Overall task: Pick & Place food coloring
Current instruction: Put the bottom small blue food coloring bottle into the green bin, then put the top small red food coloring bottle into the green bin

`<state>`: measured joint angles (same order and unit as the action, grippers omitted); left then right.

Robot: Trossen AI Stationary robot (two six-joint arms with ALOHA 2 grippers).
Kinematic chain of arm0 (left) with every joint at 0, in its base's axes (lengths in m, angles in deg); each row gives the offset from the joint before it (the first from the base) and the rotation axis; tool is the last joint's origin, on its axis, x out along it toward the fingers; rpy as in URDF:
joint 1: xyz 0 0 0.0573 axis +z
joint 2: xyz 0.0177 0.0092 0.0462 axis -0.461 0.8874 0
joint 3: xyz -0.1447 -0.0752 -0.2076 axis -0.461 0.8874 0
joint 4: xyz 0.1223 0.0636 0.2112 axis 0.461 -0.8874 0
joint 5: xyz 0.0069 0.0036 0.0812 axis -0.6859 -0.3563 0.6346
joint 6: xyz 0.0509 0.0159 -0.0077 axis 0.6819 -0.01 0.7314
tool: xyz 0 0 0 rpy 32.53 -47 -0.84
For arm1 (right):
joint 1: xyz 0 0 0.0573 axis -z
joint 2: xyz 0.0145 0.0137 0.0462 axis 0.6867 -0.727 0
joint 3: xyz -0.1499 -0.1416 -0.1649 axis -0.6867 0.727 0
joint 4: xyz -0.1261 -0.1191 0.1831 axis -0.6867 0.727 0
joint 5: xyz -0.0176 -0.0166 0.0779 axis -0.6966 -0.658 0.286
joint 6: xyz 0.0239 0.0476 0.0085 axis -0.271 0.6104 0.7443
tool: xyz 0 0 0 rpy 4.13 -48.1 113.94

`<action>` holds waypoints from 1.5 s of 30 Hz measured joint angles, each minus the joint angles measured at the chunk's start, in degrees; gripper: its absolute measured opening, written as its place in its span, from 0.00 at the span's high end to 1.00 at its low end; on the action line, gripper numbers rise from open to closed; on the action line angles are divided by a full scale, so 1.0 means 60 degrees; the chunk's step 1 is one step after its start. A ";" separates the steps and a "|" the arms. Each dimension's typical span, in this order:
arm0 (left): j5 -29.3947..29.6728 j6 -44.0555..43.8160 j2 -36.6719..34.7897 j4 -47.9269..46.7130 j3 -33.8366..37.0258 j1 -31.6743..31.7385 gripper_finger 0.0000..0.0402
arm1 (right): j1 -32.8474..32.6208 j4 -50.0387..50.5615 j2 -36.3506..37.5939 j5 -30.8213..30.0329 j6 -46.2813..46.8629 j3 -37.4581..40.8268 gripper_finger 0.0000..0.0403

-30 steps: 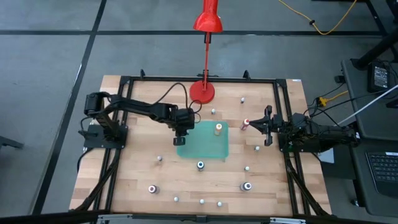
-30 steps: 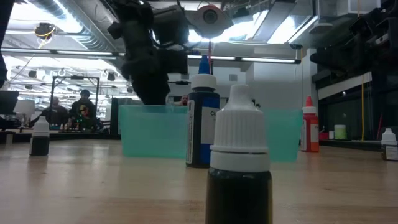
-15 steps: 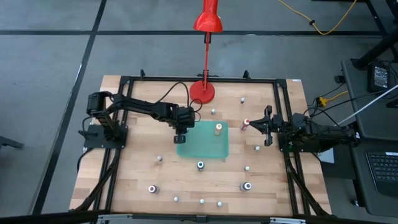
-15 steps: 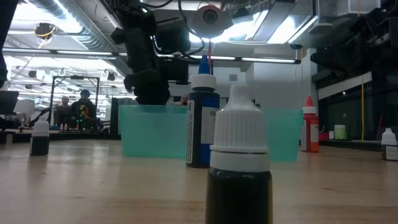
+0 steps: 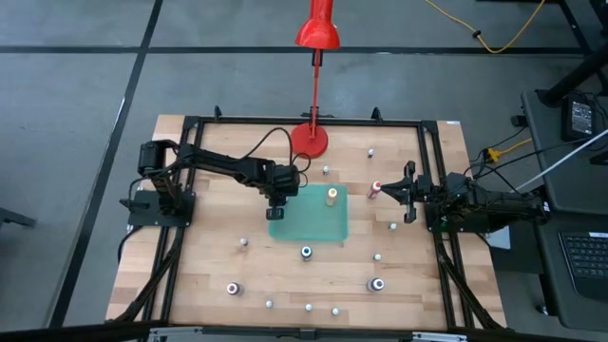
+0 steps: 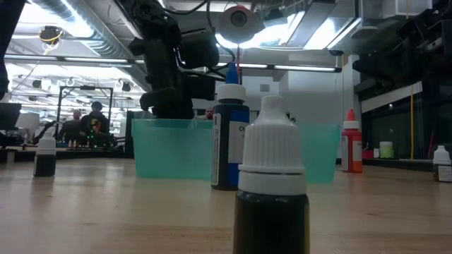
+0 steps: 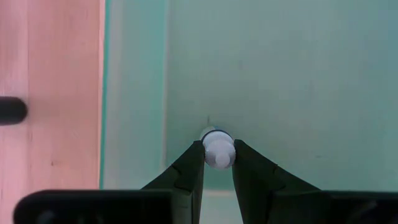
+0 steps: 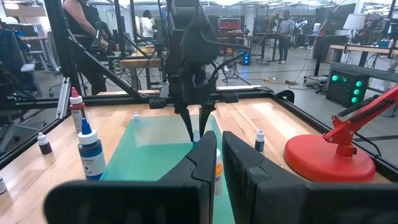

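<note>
The left gripper (image 7: 217,153), clamped on a white-capped bottle (image 7: 217,146), hangs over the green tray (image 5: 318,226)'s left edge; release it low and upright.

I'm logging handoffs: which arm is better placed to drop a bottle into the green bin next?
The left. Its gripper is shut on a white-capped bottle directly over the green bin. The right gripper waits, shut and empty, beside the bin near a red-capped bottle.

The wooden counter (image 5: 209,266) holds a green tray (image 5: 318,228), a red lamp (image 5: 309,140) and many little food coloring bottles (image 5: 306,252).
</note>
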<state>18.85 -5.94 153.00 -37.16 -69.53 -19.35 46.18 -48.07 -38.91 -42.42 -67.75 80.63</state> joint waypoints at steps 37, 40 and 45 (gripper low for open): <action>-0.0240 -0.0867 -0.2812 -0.3178 -0.1642 -0.0625 0.63 | 0.0002 -0.0001 0.0004 -0.0002 0.0000 0.0000 0.92; -0.0237 -0.1710 -0.3750 -0.4151 -0.1642 -0.1139 0.64 | -0.0001 -0.0001 0.0004 -0.0002 0.0000 0.0000 0.92; -0.0182 -0.3976 -0.4850 -0.5615 -0.1638 -0.2556 0.64 | 0.0000 0.0002 0.0004 -0.0002 0.0000 0.0000 0.92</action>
<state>17.75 -29.80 123.90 -70.85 -79.36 -34.69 46.18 -48.05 -38.89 -42.44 -67.75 80.63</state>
